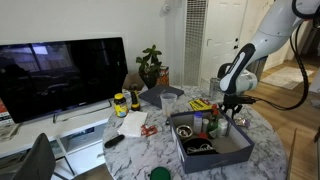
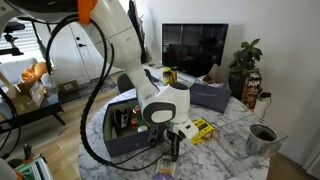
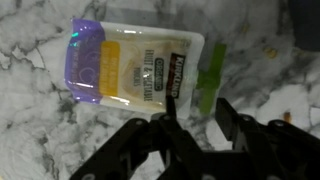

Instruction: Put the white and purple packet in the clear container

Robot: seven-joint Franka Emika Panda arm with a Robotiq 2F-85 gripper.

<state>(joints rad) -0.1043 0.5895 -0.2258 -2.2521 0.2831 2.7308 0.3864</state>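
Observation:
The white and purple packet lies flat on the marble table in the wrist view, purple end to the left. My gripper is open and empty just above the table. One fingertip is at the packet's lower right edge and the other is past a green strip beside the packet. In both exterior views the gripper points down at the table next to the grey-blue tray. A small see-through box that looks like the clear container stands behind the tray.
The grey-blue tray holds several items. A yellow packet, a clear glass, a yellow-lidded jar, a TV and a plant surround the table.

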